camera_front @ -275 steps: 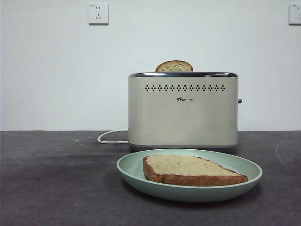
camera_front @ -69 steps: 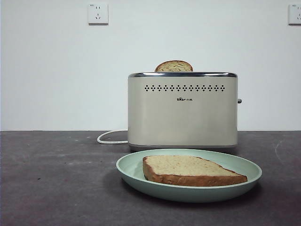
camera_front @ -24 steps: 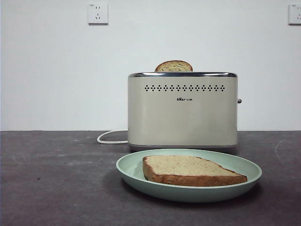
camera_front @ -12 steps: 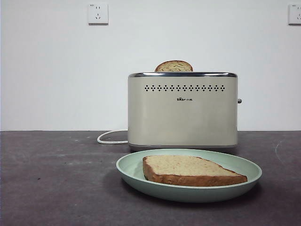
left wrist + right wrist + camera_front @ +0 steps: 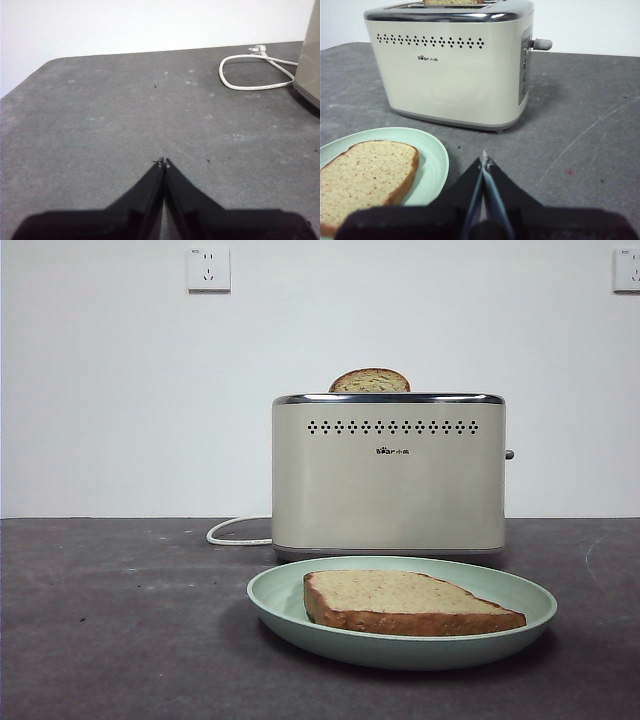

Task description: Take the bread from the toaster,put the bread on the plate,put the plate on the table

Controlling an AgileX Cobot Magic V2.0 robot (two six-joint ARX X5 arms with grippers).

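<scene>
The bread (image 5: 405, 602) lay flat on the plate (image 5: 270, 602), its speckled face up and its dark crust turned toward the near side; the right wrist view showed the same slice (image 5: 362, 175) resting inside the plate's raised rim (image 5: 438, 162). The plate sat on the table (image 5: 110, 640), just in front of the toaster (image 5: 388, 480) and apart from it. The toaster stood upright behind, with its lever (image 5: 509, 454) on the right side and its white cord (image 5: 232, 532) trailing off to the left along the table. A second slice (image 5: 370, 381) with a smaller domed top poked up from the toaster's slot.

The right gripper (image 5: 484, 161) hung low over the table, near the right of the plate and in front of the toaster, its jaws pressed together on nothing. The left gripper (image 5: 161, 162) was over bare table well to the left, with the cord (image 5: 252, 72) beyond it, jaws likewise closed and empty.
</scene>
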